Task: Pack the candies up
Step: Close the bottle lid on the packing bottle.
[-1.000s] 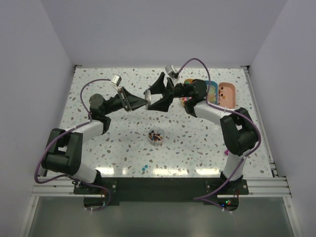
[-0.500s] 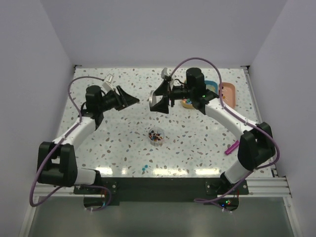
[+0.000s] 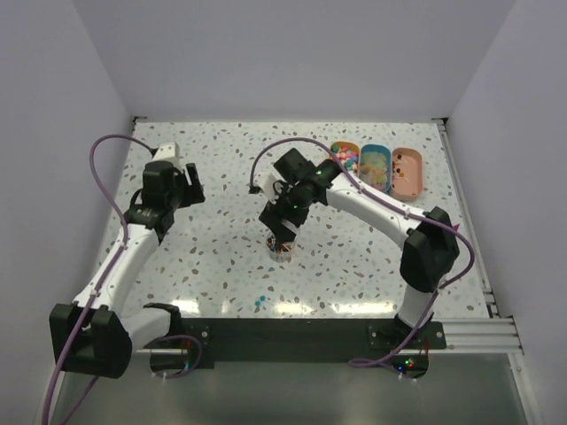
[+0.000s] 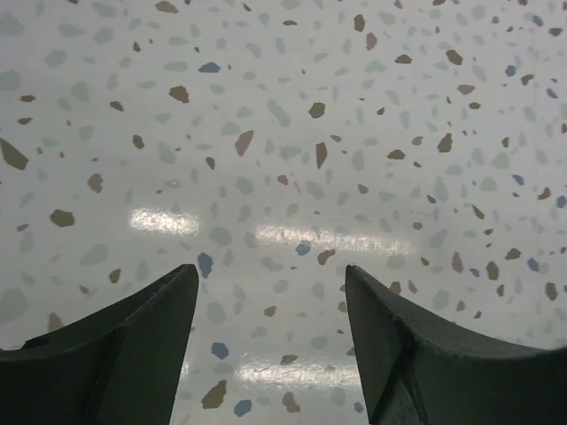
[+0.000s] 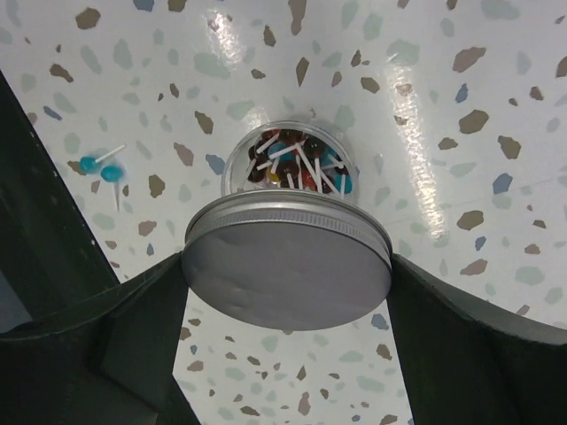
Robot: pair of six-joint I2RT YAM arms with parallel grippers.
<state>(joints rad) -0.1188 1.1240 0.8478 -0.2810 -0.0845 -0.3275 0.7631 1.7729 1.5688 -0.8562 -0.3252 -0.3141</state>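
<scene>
right gripper [image 5: 288,297]: clamped on 1 lid [image 5: 285,261]; jar [image 5: 237,173] of candies [image 5: 297,168] just beneath, slightly ahead. left gripper [image 4: 270,288]: apart, farther off.

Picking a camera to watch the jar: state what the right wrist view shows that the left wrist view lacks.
Right wrist only: the right tool gripping a metal lid over the jar of candies, and two blue lollipops loose beside it. Left wrist only: the left tool, open and empty. Both: the speckled table.
</scene>
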